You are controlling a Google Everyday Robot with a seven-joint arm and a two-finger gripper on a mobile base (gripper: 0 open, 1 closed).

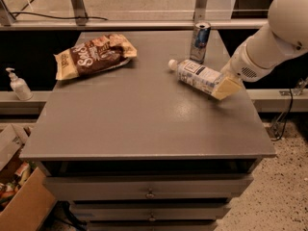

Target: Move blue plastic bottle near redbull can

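Note:
The blue plastic bottle [195,75] is clear pale blue with a white cap pointing left and a white label with a dark square logo. It lies tilted on its side, its base end held in my gripper [224,86] at the right of the grey table [144,114]. The gripper's tan fingers [228,87] are shut on the bottle's base. The redbull can [200,42] stands upright at the table's back edge, just behind the bottle, a short gap away. My white arm [269,40] reaches in from the upper right.
A brown chip bag [94,55] lies at the table's back left. A small white pump dispenser [18,86] stands on a ledge to the left. A cardboard box [19,196] sits on the floor at lower left. Drawers [149,194] run under the table.

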